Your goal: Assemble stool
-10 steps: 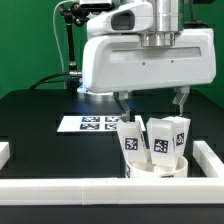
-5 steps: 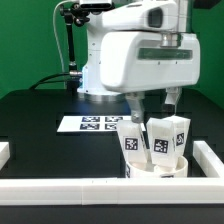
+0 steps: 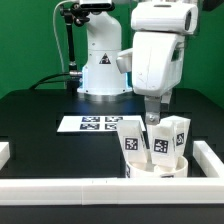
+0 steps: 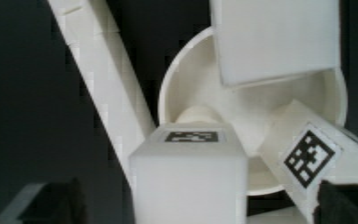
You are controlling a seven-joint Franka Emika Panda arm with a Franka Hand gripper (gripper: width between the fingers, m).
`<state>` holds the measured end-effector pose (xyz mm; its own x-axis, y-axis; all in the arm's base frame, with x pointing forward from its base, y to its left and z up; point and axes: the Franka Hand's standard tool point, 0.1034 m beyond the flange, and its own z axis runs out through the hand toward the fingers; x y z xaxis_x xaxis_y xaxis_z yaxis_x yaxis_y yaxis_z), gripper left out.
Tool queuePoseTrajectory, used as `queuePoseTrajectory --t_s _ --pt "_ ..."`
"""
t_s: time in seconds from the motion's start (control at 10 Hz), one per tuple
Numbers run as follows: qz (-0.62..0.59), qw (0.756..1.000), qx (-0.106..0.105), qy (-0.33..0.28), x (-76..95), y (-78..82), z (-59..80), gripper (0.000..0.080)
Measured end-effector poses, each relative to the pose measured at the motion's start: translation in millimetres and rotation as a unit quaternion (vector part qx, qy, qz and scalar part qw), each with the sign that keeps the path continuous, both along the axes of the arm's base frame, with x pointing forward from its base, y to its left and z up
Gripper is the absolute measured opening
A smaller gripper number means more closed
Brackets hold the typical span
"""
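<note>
The stool's round white seat [image 3: 158, 166] lies near the front rail, with three short tagged legs standing on it: left [image 3: 130, 140], middle [image 3: 158, 143], right [image 3: 179, 133]. My gripper [image 3: 157, 114] hangs just above the legs, seen edge-on. In the wrist view the gripper [image 4: 190, 205] is open. Its dark fingers [image 4: 37, 202] stand on either side of one leg [image 4: 194, 165] with space to spare, and I cannot tell if they reach down around it. The seat [image 4: 194, 85] and two other legs [image 4: 274, 40] [image 4: 314, 150] show beyond.
The marker board [image 3: 92, 124] lies flat behind the stool on the black table. White border rails run along the front [image 3: 100, 188] and the exterior view's right side [image 3: 212, 155]. A rail also crosses the wrist view [image 4: 101, 70]. The robot base [image 3: 100, 70] stands at the back.
The hand has turned about its vertical axis from broadside to edge-on. It has barely shifted sideways, staying over the legs. The stool parts have not moved.
</note>
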<state>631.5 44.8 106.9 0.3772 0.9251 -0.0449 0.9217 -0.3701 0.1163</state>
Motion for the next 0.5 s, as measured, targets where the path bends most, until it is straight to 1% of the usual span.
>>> queuePoseTrajectory --t_s 0.1,0.3,0.5 --pt "0.004 1.0 -0.001 0.004 -1.8 5.5 -3.8 0.0649" --pt "0.005 1.0 0.004 0.006 -2.9 19.1 -6.4 0.0649" --pt "0.005 1.0 0.006 0.006 -3.4 25.2 -7.4 0.0649"
